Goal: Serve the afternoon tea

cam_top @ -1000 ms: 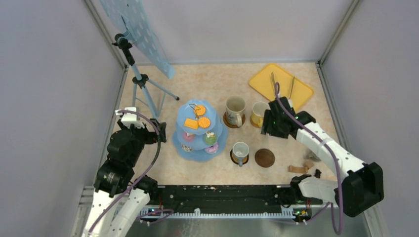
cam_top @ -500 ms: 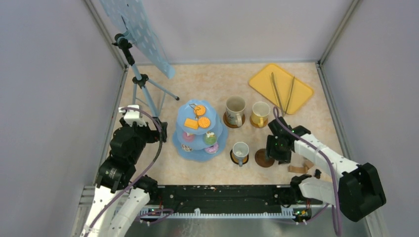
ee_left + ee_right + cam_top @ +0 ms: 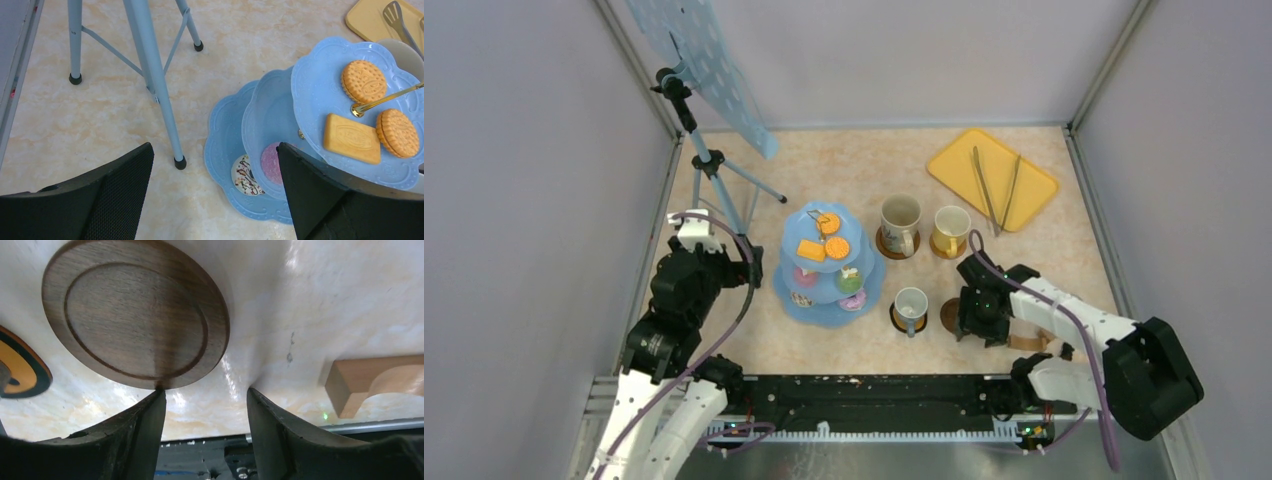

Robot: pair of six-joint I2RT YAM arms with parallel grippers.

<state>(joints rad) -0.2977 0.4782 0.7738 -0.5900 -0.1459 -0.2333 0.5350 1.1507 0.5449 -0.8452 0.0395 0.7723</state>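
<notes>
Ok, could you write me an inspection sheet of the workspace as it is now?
Surface: marbled table, no spills seen.
Job's things: tiered stand holds biscuits and donuts; beige mug, yellow mug, white mug each on a coaster; one bare coaster.
Clutter: tongs on yellow tray; wooden block near right arm.
Grippers: left gripper fingers open, empty; right gripper fingers open, empty, low beside bare coaster.
Cables: purple cable loops along each arm.
Surroundings: tripod with dotted board; plain walls.

Orange biscuits (image 3: 363,81) atop blue stand (image 3: 225,145), donuts (image 3: 246,175) lower; beige mug (image 3: 900,222), yellow mug (image 3: 949,230), white mug (image 3: 911,303) upright on brown coasters (image 3: 884,243); fourth coaster (image 3: 135,325) bare, flat.
</notes>
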